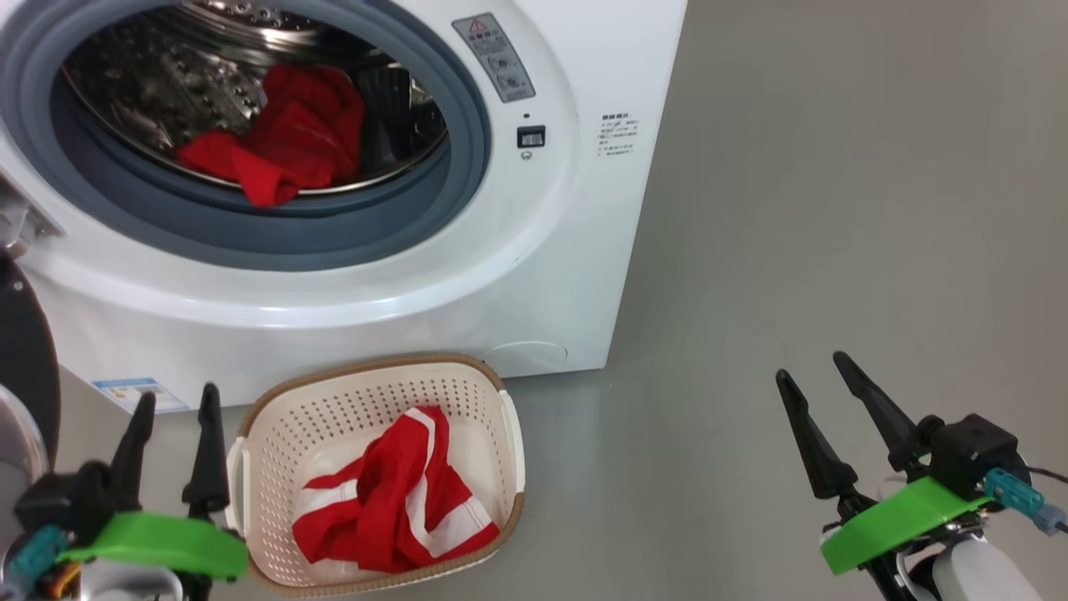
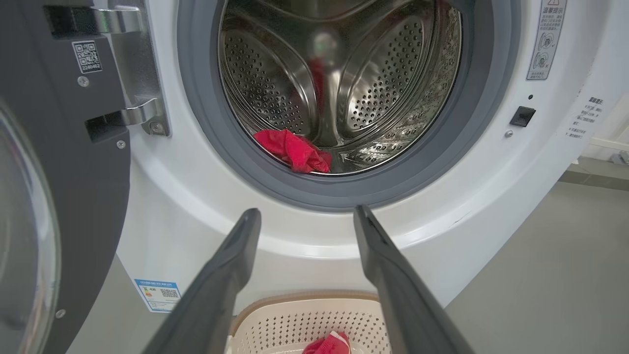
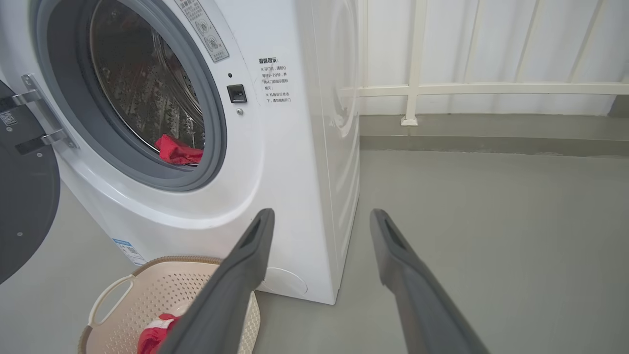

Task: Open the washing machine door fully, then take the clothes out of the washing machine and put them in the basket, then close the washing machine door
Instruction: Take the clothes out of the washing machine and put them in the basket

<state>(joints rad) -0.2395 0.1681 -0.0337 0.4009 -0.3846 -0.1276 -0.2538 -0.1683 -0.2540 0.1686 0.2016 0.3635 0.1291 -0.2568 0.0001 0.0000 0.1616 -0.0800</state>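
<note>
The white washing machine (image 1: 534, 275) stands with its black door (image 2: 64, 196) swung wide to the left. A red garment (image 1: 292, 146) lies at the front of the steel drum, near the grey gasket (image 2: 295, 152) (image 3: 179, 150). On the floor in front sits the cream basket (image 1: 275, 417) with a red and white striped garment (image 1: 392, 501) in it. My left gripper (image 1: 177, 399) hangs open just left of the basket, empty. Off to the right over bare floor, my right gripper (image 1: 813, 367) is open and empty too.
Grey floor (image 1: 834, 209) stretches to the right of the machine. A white railing (image 3: 417, 88) and a low kerb run along the back wall. The open door (image 1: 25, 351) stands at my left, close to the left arm.
</note>
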